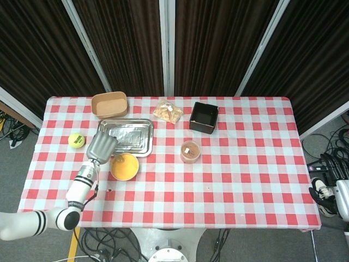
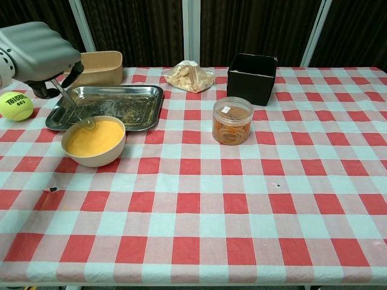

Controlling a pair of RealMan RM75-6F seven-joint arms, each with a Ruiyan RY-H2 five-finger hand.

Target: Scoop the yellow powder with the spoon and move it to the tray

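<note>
A beige bowl (image 2: 94,143) (image 1: 124,166) of yellow powder stands in front of the metal tray (image 2: 142,96) (image 1: 126,135). My left hand (image 2: 37,57) (image 1: 100,145) grips the spoon (image 2: 75,109) by its handle, above the tray's left end. The spoon hangs steeply, its bowl just over the far left rim of the powder bowl. Brownish grains dust the tray's floor. Neither view shows my right hand.
A tennis ball (image 2: 15,105) lies left of the tray. Behind it stands a brown paper box (image 2: 94,66). A bag of snacks (image 2: 188,77), a black box (image 2: 252,77) and a clear jar (image 2: 232,120) sit at mid-table.
</note>
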